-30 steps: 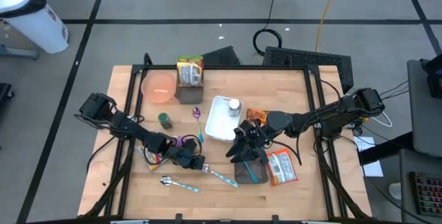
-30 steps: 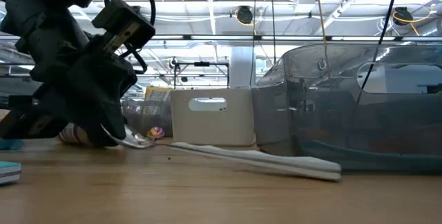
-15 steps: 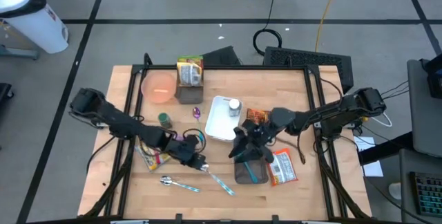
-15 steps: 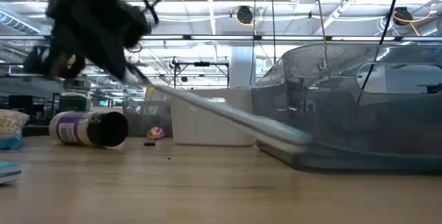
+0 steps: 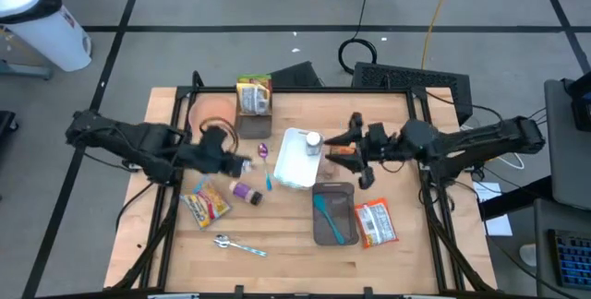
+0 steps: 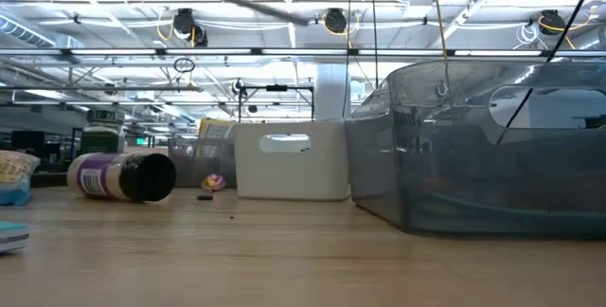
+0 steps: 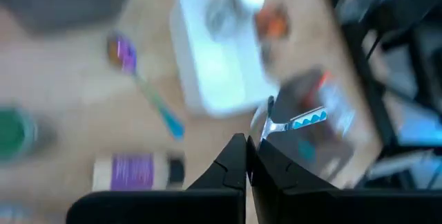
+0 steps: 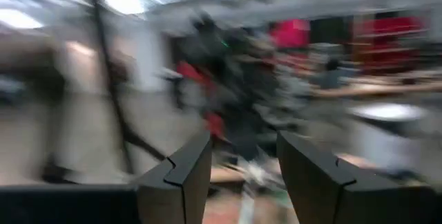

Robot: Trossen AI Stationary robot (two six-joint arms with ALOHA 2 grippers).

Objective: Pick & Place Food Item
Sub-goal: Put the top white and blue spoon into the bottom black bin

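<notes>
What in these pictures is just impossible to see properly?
- Right wrist view: motion blur smears everything beyond the right end effector.
- Low view: the top edge cuts off whatever holds the raised spoon.
- High view: the print on the snack packet is too small to read.

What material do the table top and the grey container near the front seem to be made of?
Table top: wood with a light matte finish, judging by plank seams and grain. Grey container: probably translucent plastic, because the room behind shows dimly through its smooth, glossy wall.
</notes>
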